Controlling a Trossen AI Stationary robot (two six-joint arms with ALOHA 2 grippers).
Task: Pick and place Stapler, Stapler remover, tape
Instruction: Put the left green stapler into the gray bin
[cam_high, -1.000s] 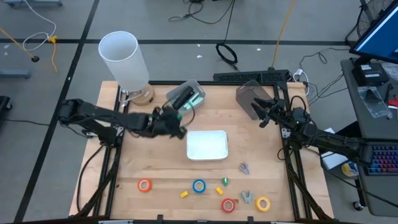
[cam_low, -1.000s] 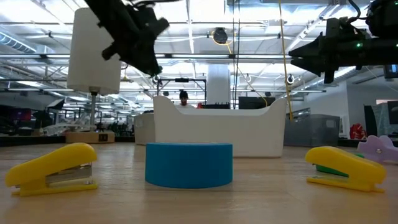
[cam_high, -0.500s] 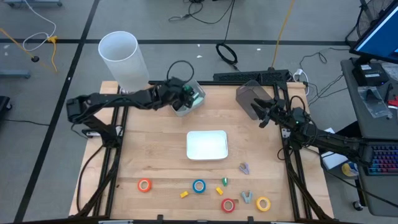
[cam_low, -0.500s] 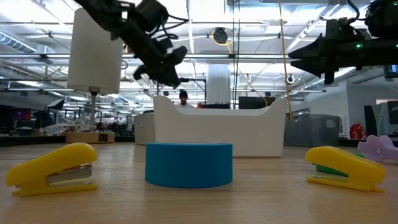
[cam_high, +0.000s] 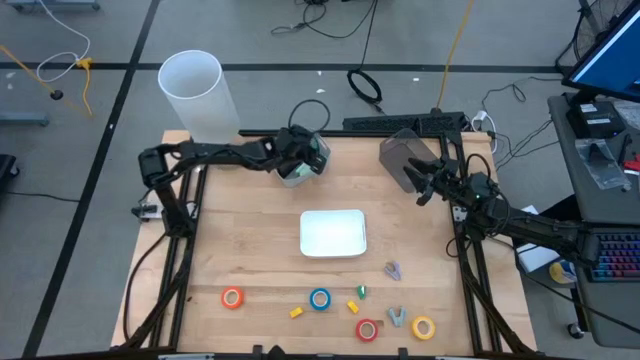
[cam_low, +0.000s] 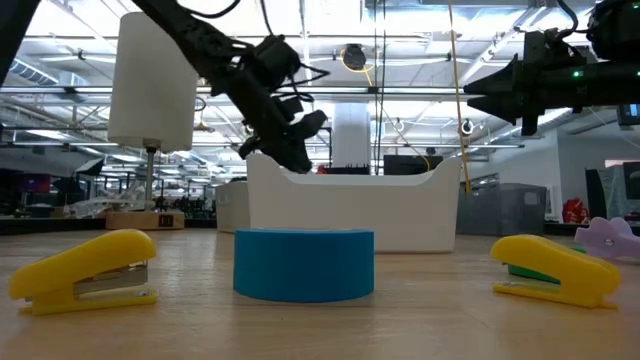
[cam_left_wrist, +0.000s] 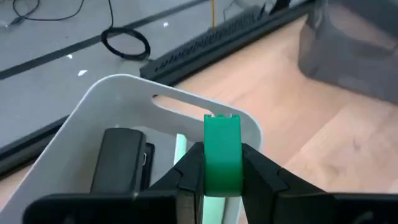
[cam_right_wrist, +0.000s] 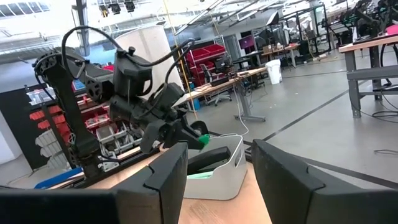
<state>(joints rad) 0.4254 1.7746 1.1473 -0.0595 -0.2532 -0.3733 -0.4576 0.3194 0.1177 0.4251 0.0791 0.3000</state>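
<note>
The left tool (cam_left_wrist: 222, 171) had swung away from the middle of the surface (cam_high: 250, 250) and now hung over the grey bin (cam_high: 305, 160) at the far edge, clenched on a small green stapler (cam_left_wrist: 222, 158) standing upright between its fingers. Inside the bin lay a dark blocky item (cam_left_wrist: 121, 162) and something pale green. I judged the drop was next: the stapler was above the opening but not yet let go.

The right tool (cam_high: 425, 182) waited near the darker bin (cam_high: 405, 160) on the far right, its fingers spread and holding nothing.

Near the front edge the tape rolls lay flat, smooth rings with pale centres: orange (cam_high: 232, 297), blue (cam_high: 320, 298), red (cam_high: 367, 329) and yellow (cam_high: 423, 327). A greyish, clawed remover (cam_high: 392, 270) sat apart from them, another (cam_high: 397, 318) between the red and yellow rolls. The white tray (cam_high: 333, 233) stood deep and glossy on pale wood grain. Two chunky yellow plastic staplers (cam_low: 85, 270) (cam_low: 555, 270) flanked the blue roll in the low view.
</note>
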